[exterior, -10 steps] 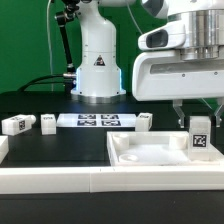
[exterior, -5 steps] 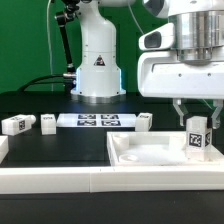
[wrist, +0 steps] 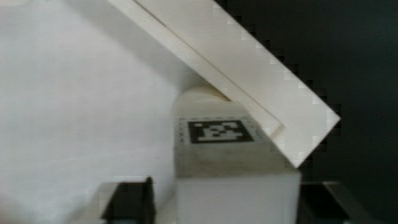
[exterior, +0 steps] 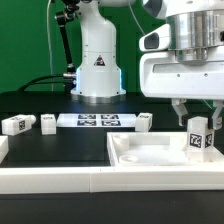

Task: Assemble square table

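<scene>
The square table's top, a large white slab (exterior: 140,152) with a recessed middle, lies at the exterior view's right front. One white tagged leg (exterior: 198,136) stands upright at its right corner. My gripper (exterior: 199,108) hangs straight over that leg, open, with a finger on each side of its top. In the wrist view the leg (wrist: 222,160) sits between the dark fingers (wrist: 134,200), with a small gap showing, next to the slab's raised rim (wrist: 249,70). Three more legs (exterior: 17,124) (exterior: 48,122) (exterior: 146,121) lie on the black table.
The marker board (exterior: 95,120) lies between the loose legs in front of the robot base (exterior: 98,65). A long white rail (exterior: 90,180) runs along the front edge. A green backdrop closes the back.
The jaws have spread apart off the upright leg's sides. The leg has turned and stands on its own.
</scene>
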Robot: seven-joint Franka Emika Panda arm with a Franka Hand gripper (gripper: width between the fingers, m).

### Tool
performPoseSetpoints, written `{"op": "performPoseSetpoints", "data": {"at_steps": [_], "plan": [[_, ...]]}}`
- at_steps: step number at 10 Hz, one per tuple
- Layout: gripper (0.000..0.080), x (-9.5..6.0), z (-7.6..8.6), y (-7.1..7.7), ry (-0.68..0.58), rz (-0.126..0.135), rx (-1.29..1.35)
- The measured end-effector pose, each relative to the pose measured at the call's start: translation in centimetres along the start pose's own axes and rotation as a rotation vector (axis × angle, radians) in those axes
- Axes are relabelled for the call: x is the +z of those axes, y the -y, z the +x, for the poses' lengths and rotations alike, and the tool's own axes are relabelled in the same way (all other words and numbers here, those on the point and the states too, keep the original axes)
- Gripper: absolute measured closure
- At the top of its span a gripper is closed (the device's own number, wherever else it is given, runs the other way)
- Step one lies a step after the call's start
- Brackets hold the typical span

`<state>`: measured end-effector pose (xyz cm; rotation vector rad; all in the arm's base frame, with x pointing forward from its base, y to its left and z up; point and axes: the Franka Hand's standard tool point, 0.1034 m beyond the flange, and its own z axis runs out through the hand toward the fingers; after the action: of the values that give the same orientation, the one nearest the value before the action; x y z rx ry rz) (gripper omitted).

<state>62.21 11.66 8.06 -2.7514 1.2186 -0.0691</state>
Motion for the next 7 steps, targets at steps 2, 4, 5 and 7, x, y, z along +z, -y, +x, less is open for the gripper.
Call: {"op": "performPoseSetpoints", "data": {"at_steps": [2, 4, 5, 7], "plan": [[0.0181, 0.06, -0.40, 0.15, 0.005, -0.004, -0.140], [0.0160, 0.05, -0.58, 0.30, 0.003, -0.006, -0.357], [0.0151, -0.03, -0.55, 0.41, 0.001, -0.010, -0.497], [0.0151, -0.18, -0.37, 0.68, 0.006, -0.014, -0.681]]}}
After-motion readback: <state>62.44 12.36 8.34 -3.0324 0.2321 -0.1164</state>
